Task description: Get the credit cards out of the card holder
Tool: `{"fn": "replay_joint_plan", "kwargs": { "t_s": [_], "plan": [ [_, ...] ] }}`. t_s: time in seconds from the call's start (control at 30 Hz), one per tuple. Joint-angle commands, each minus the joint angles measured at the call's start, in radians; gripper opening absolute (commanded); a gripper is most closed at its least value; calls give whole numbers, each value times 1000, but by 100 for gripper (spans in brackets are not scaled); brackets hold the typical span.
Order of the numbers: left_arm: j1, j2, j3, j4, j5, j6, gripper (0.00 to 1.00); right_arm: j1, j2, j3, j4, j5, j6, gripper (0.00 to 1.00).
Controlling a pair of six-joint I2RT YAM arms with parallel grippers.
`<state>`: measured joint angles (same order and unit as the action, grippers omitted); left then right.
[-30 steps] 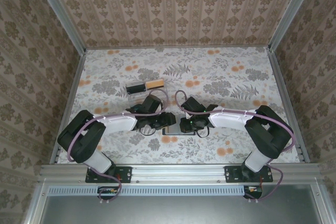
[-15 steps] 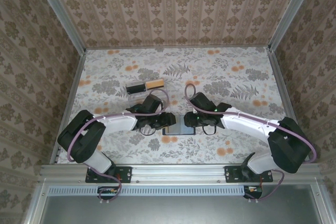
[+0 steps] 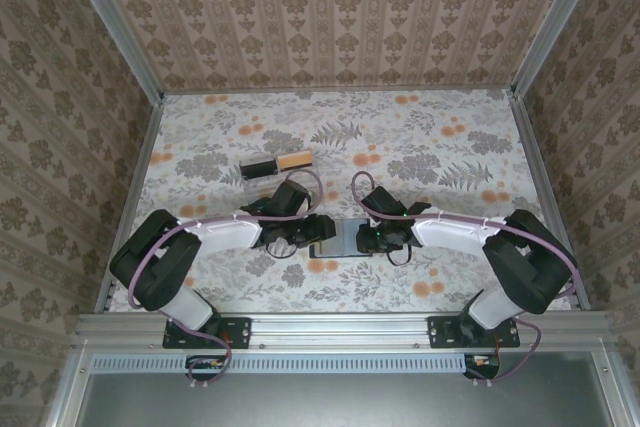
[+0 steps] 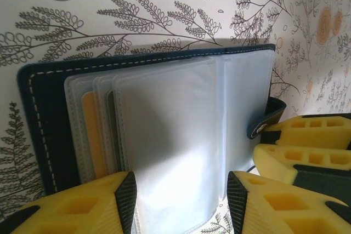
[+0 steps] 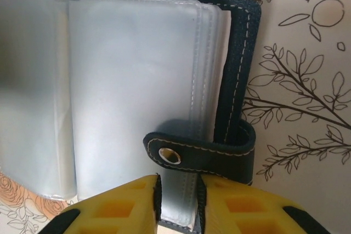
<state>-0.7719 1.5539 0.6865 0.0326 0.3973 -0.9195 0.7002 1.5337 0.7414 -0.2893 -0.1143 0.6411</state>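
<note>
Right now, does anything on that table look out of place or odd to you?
Only a small thing: the card holder lies open, and its snap strap is folded inward across the clear sleeves instead of hanging outside. Nothing looks spilled or damaged.

My floral-print table (image 3: 450, 147) carries the open navy card holder (image 3: 340, 239) between my left claw (image 3: 316, 232) and right claw (image 3: 368, 239); a clear tray (image 3: 250, 173) lies beyond my left claw.

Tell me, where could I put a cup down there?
The far half of the table, beyond the tray, lies bare wall to wall. The near middle is crowded: left gripper and right gripper meet at the card holder.
</note>
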Motion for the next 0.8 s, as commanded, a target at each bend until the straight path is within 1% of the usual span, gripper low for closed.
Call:
{"fn": "replay_joint_plan", "kwargs": {
  "t_s": [0.0, 0.3, 0.43, 0.57, 0.7, 0.77],
  "plan": [
    [-10, 27, 38, -21, 30, 25, 50, -1, 25, -19, 41, -33, 22, 26],
    [-15, 73, 85, 4, 83, 36, 52, -1, 26, -25, 49, -35, 26, 25],
    [-17, 67, 93, -1, 81, 37, 52, -1, 24, -27, 47, -33, 26, 25],
    [-10, 7, 93, -53, 29, 51, 52, -1, 20, -30, 45, -29, 26, 25],
    [5, -83, 70, -143, -64, 66, 53, -1, 23, -29, 42, -25, 25, 25],
    [18, -103, 59, -177, -86, 75, 53, -1, 25, -29, 46, -27, 23, 25]
  ]
}}
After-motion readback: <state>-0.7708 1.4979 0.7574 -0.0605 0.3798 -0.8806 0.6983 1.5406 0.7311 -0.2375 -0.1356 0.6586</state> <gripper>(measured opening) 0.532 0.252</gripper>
